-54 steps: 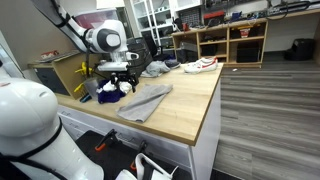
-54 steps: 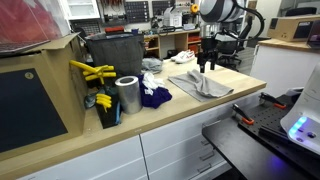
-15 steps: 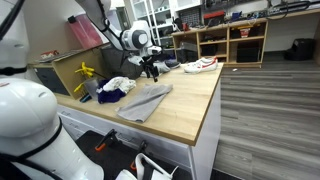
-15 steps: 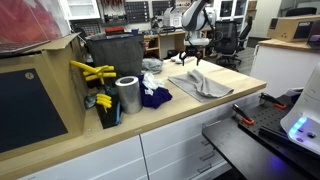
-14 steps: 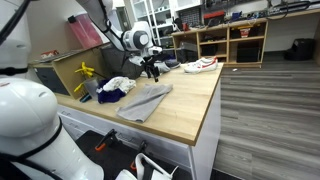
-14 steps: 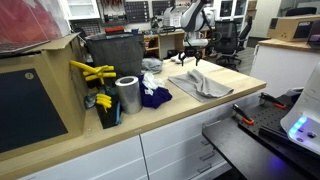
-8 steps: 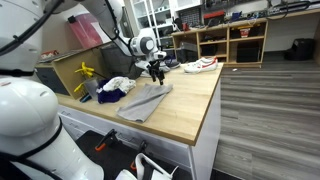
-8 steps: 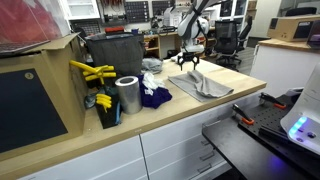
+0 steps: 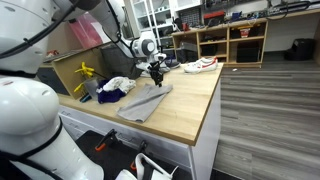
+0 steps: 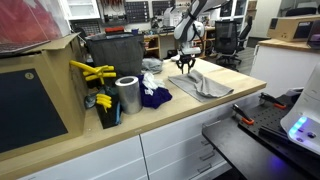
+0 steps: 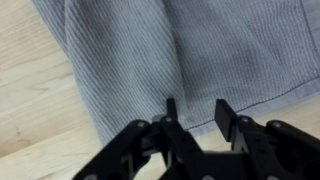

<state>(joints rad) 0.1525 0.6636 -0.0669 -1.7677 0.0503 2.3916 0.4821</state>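
The gripper [image 11: 197, 118] stood low over the grey cloth [image 11: 170, 50], at the cloth's hemmed edge. In the wrist view its two fingers [image 11: 170, 112] were apart with a clear gap, tips at the fabric. No fabric was seen gathered between them, but the gripper was closing.

The cloth lay with a raised fold on the wooden worktop [image 9: 190, 105], its near end close to the front edge in both exterior views [image 10: 203, 85]. Bare wood bordered the cloth beside and beyond its edge in the wrist view.

Open room:
- Toward the worktop's front edge [image 10: 200, 112]: little bare wood.
- Toward the dark blue cloth [image 10: 155, 96] and metal cylinder [image 10: 127, 95]: limited.
- Toward the shoe [image 9: 200, 65] at the far end: wood between.
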